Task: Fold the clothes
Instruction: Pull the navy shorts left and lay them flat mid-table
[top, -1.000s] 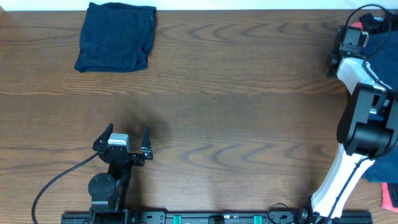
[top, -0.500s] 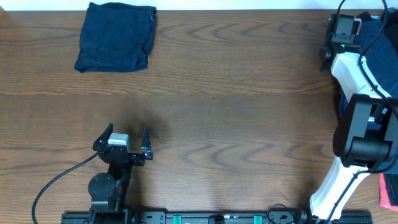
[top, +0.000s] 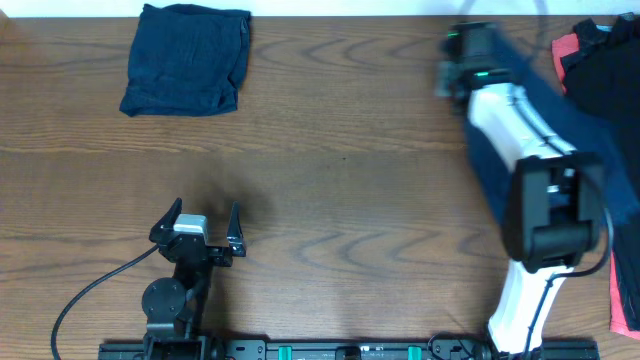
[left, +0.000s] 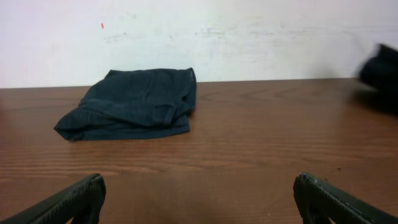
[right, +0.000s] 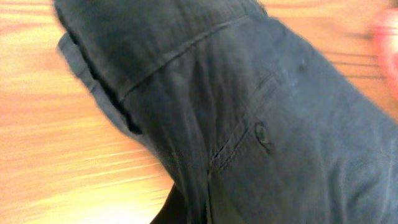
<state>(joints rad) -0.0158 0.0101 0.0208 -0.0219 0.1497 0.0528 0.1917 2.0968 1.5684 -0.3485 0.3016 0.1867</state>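
Observation:
A folded navy bundle of shorts (top: 187, 58) lies at the table's far left; it also shows in the left wrist view (left: 134, 102). My left gripper (top: 205, 225) rests open and empty near the front left, with both fingertips apart in its wrist view (left: 199, 186). My right gripper (top: 462, 55) is at the far right-centre with unfolded navy shorts (top: 575, 125) trailing from it to the right. In the right wrist view the shorts (right: 249, 112) fill much of the frame, showing a seam and a button, and partly hide the fingers.
A heap of other clothes sits at the far right edge, with coral cloth (top: 565, 48) and black cloth (top: 610, 70). A red item (top: 626, 312) lies at the front right edge. The white wall runs along the table's far edge (left: 249, 37).
My right arm has swung left from the heap at the right edge, pulling the navy shorts out over the table. The left arm and folded bundle have not moved.

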